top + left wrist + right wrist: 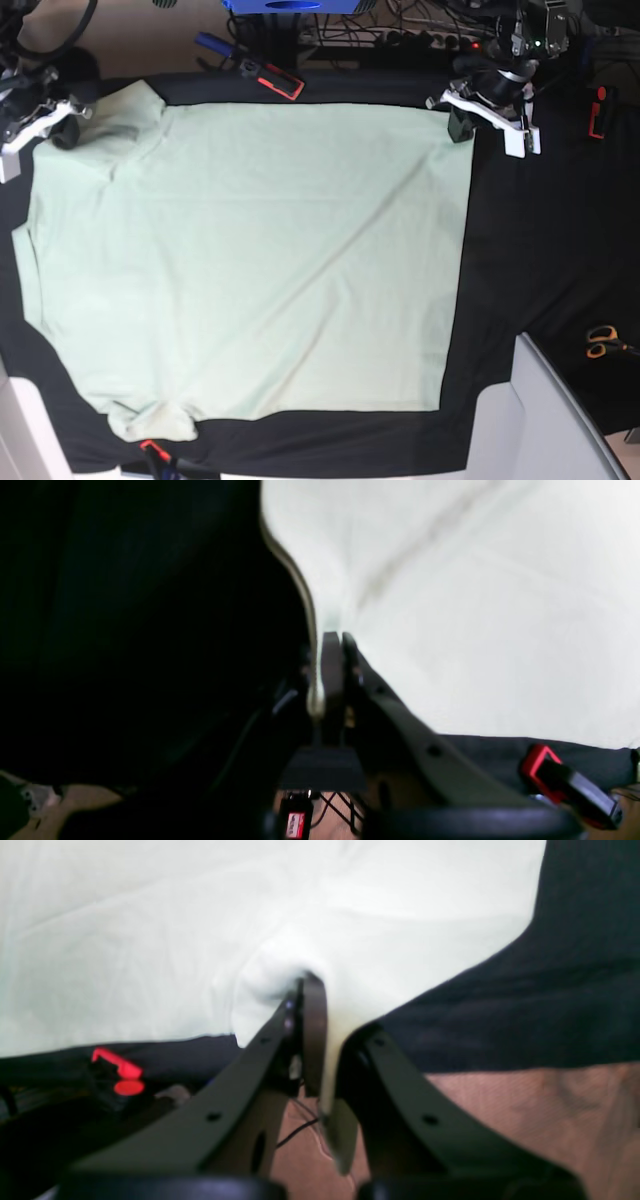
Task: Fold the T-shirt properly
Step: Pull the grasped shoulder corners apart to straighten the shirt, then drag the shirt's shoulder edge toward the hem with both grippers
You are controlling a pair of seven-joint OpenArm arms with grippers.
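As clamped: end effectors [332, 645] on T-shirt [250, 260]

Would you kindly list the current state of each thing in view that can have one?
T-shirt: near part on the black table cloth, far edge lifted, unfolded, two far corners pinched.
Left gripper: shut on the T-shirt's corner.
Right gripper: shut on the T-shirt's edge near a sleeve.
Scissors: lying on the cloth, untouched, blades closed.
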